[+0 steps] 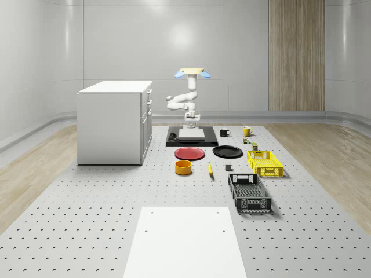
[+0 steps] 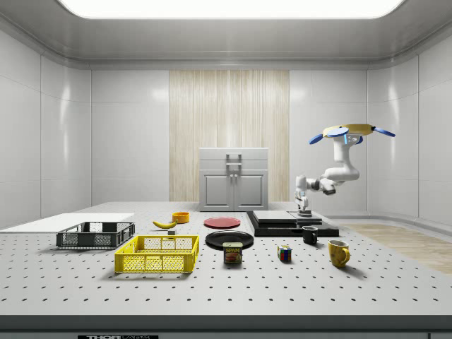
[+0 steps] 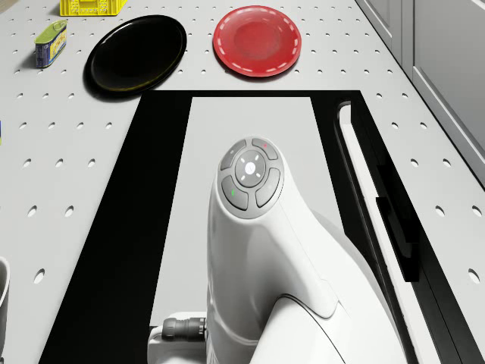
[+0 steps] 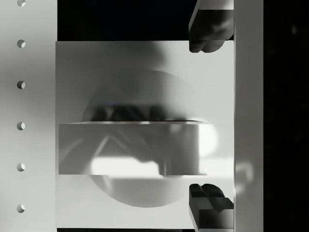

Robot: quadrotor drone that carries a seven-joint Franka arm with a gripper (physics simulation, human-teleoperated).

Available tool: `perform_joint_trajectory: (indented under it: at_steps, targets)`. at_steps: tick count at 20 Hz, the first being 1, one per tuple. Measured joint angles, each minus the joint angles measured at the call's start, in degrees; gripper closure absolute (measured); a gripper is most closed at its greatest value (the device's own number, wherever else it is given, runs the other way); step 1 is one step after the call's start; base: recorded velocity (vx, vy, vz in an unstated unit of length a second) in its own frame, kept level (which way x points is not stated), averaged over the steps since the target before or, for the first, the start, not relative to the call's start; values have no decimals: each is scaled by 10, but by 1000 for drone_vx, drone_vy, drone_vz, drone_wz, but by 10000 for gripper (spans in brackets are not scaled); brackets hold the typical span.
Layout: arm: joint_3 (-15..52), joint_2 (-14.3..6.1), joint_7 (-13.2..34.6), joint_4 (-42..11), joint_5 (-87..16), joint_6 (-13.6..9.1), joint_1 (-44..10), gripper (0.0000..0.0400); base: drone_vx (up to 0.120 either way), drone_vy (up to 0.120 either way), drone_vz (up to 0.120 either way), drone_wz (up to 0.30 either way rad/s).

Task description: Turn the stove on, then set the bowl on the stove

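While the drone (image 1: 192,73) hovers above the far edge of the stove (image 1: 192,136), the arm folds down so that the gripper (image 4: 211,116) hangs just over the stove's pale top plate (image 3: 250,152), fingers (image 4: 208,29) spread wide apart and holding nothing. In the side view the gripper (image 2: 304,205) sits just above the black base.

The bowl (image 1: 184,167) stands on the perforated table (image 1: 87,197), well in front of the stove on the side away from the drone, just past the red plate (image 1: 190,153) and beside the banana (image 1: 210,169). It rests upright with its mouth facing up; being round, it has no long axis across the table, only its vertical one, so it can be approached from any side.

I judge it a light, rigid, straight-walled dish, probably smooth and therefore somewhat slippery. The best hold looks to be on the rim, one finger inside and one outside the wall, coming straight down; spanning its full width seems less likely to fit the opened fingers. It should not deform, but a shallow pinch could let it tilt or swing.

The stove's long axis runs from the drone towards the red plate, and a knob with a raised bar, the control, lies at the end by the drone, between the open fingers. Switching on looks not yet done.
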Motion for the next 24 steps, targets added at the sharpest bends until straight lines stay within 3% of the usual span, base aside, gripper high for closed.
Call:
perform_joint_trajectory:
  at_steps: [11, 24]
  targets:
    - [-26, -18, 6, 11, -18, 30, -11, 0, 0, 0, 0, 0]
    - [-29, -19, 52, 13, -21, 33, -59, 0, 0, 0, 0, 0]
